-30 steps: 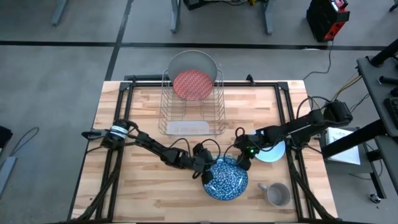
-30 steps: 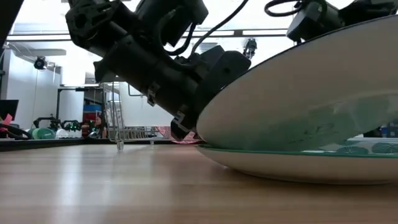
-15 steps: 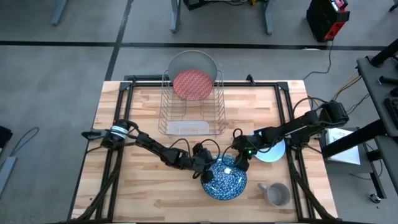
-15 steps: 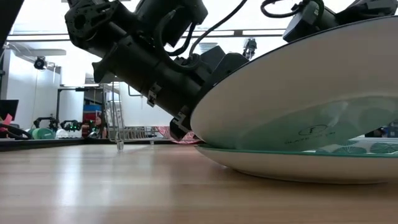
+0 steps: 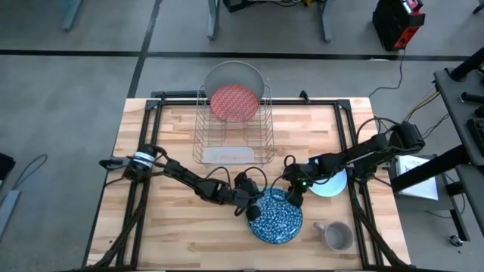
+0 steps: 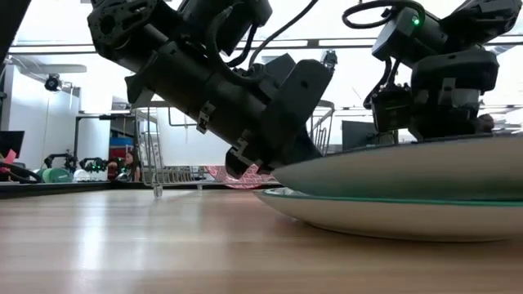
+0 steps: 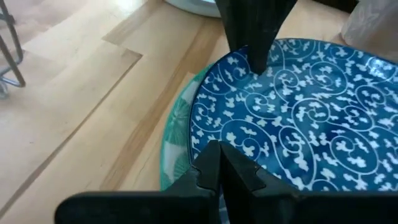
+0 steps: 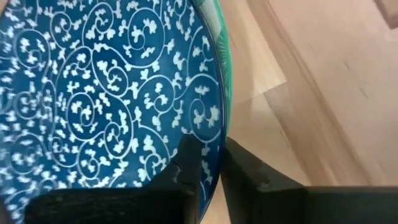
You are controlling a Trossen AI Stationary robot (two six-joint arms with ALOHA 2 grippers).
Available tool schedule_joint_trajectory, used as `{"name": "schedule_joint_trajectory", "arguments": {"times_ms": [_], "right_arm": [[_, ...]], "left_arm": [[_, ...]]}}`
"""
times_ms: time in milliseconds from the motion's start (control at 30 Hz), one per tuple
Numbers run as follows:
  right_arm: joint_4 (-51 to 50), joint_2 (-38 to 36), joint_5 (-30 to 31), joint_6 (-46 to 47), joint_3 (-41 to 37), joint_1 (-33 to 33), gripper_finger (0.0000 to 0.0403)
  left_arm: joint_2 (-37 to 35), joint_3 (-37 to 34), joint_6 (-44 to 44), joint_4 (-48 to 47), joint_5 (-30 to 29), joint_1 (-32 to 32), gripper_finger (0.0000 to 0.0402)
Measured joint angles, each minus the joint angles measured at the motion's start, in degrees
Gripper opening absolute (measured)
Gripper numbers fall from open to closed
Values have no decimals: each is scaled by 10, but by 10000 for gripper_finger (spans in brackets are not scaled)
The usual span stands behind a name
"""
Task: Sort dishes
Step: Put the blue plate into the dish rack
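The blue patterned plate lies in the lower centre of the high view, on the wooden table, stacked on a second plate with a green rim that shows beneath its edge in both wrist views. In the low view the upper plate sits nearly level on the lower one.

The left gripper is at the plate's left edge in the high view. In the left wrist view both fingers lie shut together over the patterned face, so the claw is not holding the blue patterned plate.

The right gripper is at the plate's upper right edge in the high view. In the right wrist view its two fingers straddle the rim, one over the patterned face and one outside it, grasping the same plate.

The light-blue plate lies at the right of the high view, just beside the right arm and partly covered by it.

The red patterned plate stands upright in the wire dish rack at the upper centre of the high view, with the grey plate upright behind it.

The grey mug stands at the lower right of the high view, near the blue patterned plate but apart from it
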Motion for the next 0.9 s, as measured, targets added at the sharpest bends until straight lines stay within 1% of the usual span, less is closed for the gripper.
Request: {"name": "schedule_joint_trajectory", "arguments": {"times_ms": [133, 267, 467, 733, 900], "right_arm": [[0, -4, 8, -10, 0, 0, 19], [-12, -16, 14, -18, -1, 0, 22], [-21, -34, 49, -27, -2, -3, 19], [-8, -36, 89, -36, -2, -2, 18], [4, -38, 105, -51, -2, -2, 21]], "left_arm": [[-11, -1, 14, -10, 5, 0, 0], [-27, -2, 19, -33, 32, 0, 0], [-45, -2, 33, -72, 98, 0, 0], [-50, -2, 55, -74, 209, 1, 0], [-50, -1, 51, -75, 224, 0, 0]]}}
